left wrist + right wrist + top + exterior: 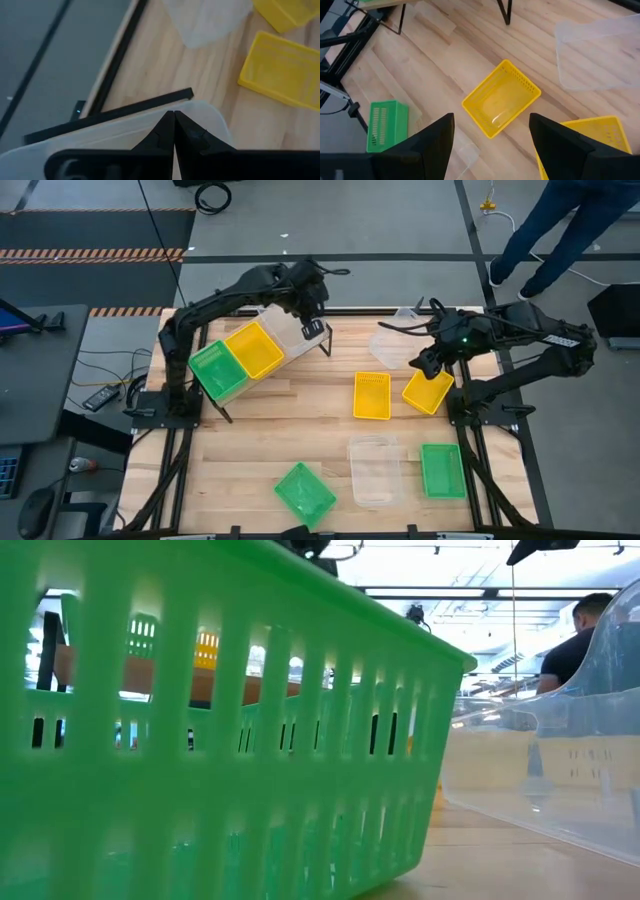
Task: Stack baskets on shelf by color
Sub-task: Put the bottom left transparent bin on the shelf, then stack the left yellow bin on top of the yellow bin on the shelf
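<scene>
Foreground: green basket (200, 740) fills the low view, so we take it as the thing nearest that camera; a clear basket (560, 780) lies beside it.
Shelf (322, 337): we see it slanted at the tabletop's (270, 435) far left, carrying a green basket (215, 370), a yellow basket (254, 349) and a clear basket (285, 328) side by side — one place per colour, we judge, so each later basket nests onto its match.
Left gripper (314, 328): fingers pressed together over the rim of the clear basket on the shelf; whether they pinch the rim we cannot tell.
Right gripper (492, 131): fingers spread wide and empty, above a loose yellow basket (501, 98) — we judge this the approach for the next pick.
Second yellow basket (427, 391): just beside the right gripper.
Remaining stock: clear basket (398, 345) near the far edge; clear (373, 470) and two green baskets (441, 470) (304, 492) at the near edge.
</scene>
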Controlling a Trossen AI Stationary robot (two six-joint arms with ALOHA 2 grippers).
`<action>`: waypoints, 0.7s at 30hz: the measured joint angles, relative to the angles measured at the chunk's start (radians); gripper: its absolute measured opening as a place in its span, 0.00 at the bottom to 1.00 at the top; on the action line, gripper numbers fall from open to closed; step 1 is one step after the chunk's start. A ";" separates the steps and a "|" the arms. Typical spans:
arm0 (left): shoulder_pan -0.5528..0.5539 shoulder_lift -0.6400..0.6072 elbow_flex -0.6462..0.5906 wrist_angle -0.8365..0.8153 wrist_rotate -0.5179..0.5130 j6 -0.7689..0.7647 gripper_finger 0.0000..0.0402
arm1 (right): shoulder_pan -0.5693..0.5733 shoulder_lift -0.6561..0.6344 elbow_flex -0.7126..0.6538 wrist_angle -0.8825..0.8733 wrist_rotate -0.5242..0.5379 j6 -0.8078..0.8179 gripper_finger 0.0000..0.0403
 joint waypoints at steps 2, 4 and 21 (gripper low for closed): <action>0.000 -0.020 0.000 -0.002 -0.003 -0.009 0.03 | 0.014 0.000 0.000 0.000 0.000 0.000 0.65; -0.003 -0.044 0.000 -0.008 -0.003 -0.033 0.05 | 0.031 0.000 0.000 0.000 -0.001 0.000 0.65; -0.197 -0.263 0.001 0.108 -0.006 -0.260 0.13 | 0.141 0.239 0.000 -0.067 -0.035 -0.274 0.65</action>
